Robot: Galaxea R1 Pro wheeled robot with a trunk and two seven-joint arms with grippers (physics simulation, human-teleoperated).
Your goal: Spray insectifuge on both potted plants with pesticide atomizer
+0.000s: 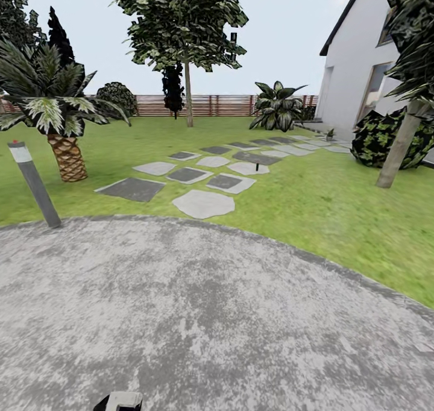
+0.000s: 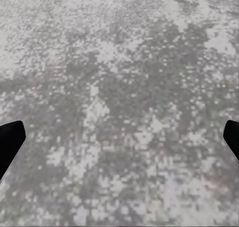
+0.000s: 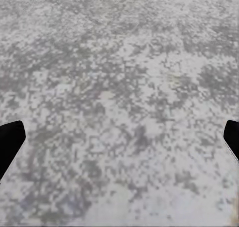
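The pesticide atomizer may be the tiny dark stick standing on a stepping stone [image 1: 257, 167], though it is too small to tell. The left hand [image 2: 119, 137] and right hand [image 3: 119, 137] both hang spread wide, black fingertips at the edges of their wrist views, nothing between them, above the round grey speckled paved patio [image 1: 199, 314]. Outward lie the green lawn [image 1: 337, 218], the grey irregular stepping stones [image 1: 204, 203], a small potted plant [image 1: 330, 135] near the white house wall [image 1: 352, 67], and the brown slatted wooden fence [image 1: 211, 105]. This looks like the approach: drive along the stones, keep both hands spread, pass wide of the grey lamp post [image 1: 35, 185], and confirm the sprayer close up.
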